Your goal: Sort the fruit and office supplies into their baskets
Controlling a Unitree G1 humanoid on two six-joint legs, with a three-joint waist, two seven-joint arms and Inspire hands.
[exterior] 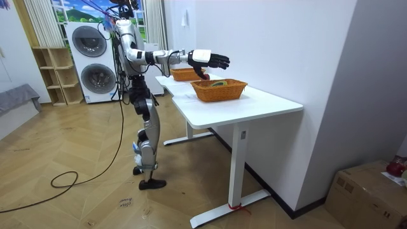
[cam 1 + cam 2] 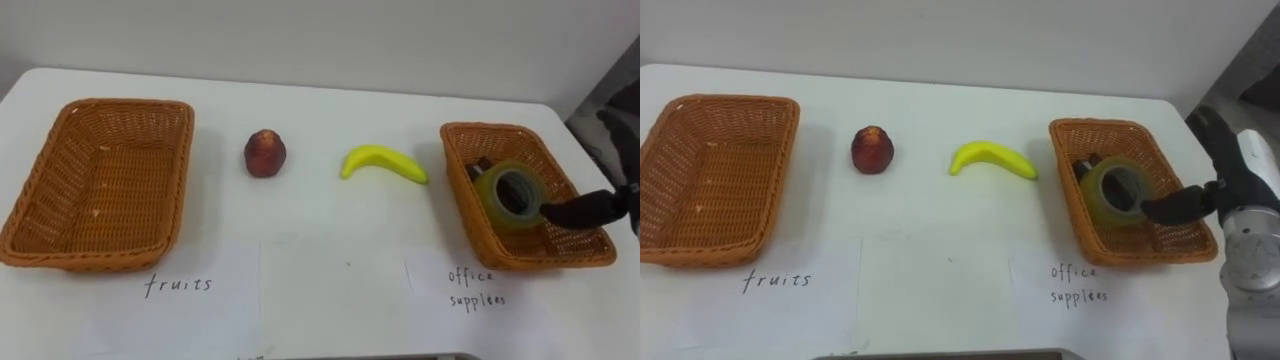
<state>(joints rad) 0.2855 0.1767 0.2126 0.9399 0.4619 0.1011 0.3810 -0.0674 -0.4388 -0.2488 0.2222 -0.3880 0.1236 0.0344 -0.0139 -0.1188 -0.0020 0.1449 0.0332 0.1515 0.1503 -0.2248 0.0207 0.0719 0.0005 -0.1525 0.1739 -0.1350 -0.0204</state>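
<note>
Both peach and banana waited mid-table; my right hand, fingers open over the right-edge basket, hovered near the tape roll.

The robot is silver-grey, with a white wrist cuff and black fingers on its right hand.

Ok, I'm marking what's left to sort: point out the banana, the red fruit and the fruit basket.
banana (image 2: 383,163), left eye view, middle of its curve.
red fruit (image 2: 265,153), left eye view, centre of its body.
fruit basket (image 2: 130,103), left eye view, far rim.
</note>
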